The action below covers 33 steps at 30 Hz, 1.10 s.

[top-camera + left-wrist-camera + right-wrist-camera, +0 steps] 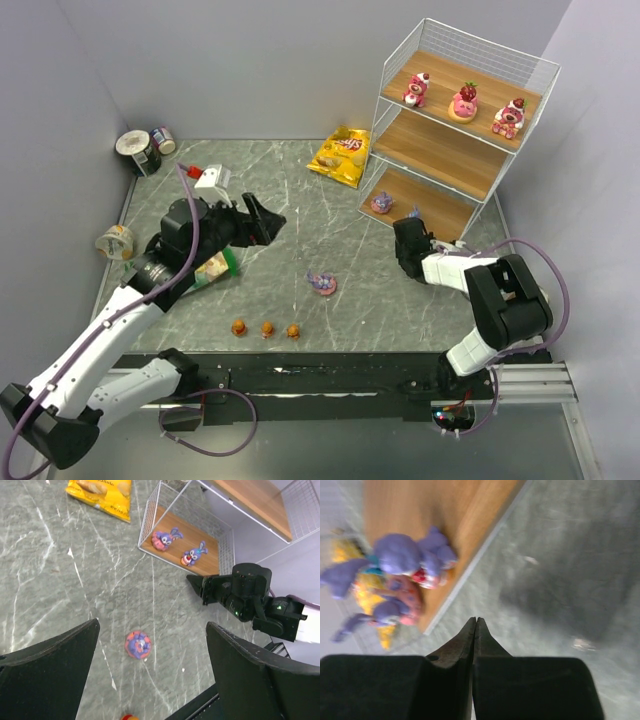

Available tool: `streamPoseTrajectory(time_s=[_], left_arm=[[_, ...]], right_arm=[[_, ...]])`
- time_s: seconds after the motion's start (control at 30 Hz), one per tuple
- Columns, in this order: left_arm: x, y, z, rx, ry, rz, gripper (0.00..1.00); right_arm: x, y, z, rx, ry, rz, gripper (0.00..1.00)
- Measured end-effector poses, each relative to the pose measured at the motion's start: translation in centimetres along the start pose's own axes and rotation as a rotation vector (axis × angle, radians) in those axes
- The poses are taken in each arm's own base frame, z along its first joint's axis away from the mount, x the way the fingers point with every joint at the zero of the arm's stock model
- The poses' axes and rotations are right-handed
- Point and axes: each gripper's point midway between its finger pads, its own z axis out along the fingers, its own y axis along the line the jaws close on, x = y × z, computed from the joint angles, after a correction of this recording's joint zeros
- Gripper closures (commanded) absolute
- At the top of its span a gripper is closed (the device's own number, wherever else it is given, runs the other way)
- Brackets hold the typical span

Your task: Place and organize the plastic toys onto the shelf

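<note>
Fingers [55, 670] of left arm spread wide, empty, near purple toy [137, 645]; right arm low, fingers [460, 647] pressed together, beside shelf [440, 150].

I'm seeing white link shells and black joint housings on left arm [110, 332] and right arm [450, 268]. A purple cable [193, 225] is looping along each. The left gripper [266, 218] is showing fingers [252, 675] as broad matte-black wedges. A green LED [235, 613] is glowing on the right wrist's body.

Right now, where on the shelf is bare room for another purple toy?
The middle board is bare end to end. The bottom board has a free strip behind the two purple toys. The top board is crowded with three strawberry toys.
</note>
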Motion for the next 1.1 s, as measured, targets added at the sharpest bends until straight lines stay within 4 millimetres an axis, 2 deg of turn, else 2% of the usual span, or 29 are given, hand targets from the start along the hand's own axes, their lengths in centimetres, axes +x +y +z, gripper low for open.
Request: streamPoseTrajectory(time_s=[0.17, 0.33, 0.5, 0.67, 0.87, 1.1], left_arm=[[-0.2, -0.2, -2.0, 0.006, -0.009, 0.001, 0.05], [-0.9, -0.9, -5.8, 0.051, -0.074, 0.015, 0.03], [0.9, 0.4, -8.8, 0.055, -0.113, 0.02, 0.01], [3.8, 2.7, -8.4, -0.005, -0.066, 0.016, 0.0], [6.1, 5.0, -7.3, -0.095, 0.012, 0.013, 0.0], [5.8, 6.1, -7.2, -0.135, 0.002, 0.005, 0.01]], right_arm=[[-0.1, 1.1, 0.2, -0.041, -0.056, 0.072, 1.0], [-0.4, 2.3, 0.2, -0.073, -0.1, 0.123, 1.0], [-0.8, 3.8, -0.2, -0.094, -0.157, 0.107, 1.0], [-1.1, 6.5, -0.7, -0.1, -0.199, 0.064, 1.0], [-1.1, 7.3, -0.6, -0.041, -0.236, -0.033, 1.0], [-1.5, 6.9, -0.8, 0.063, -0.264, -0.161, 1.0]])
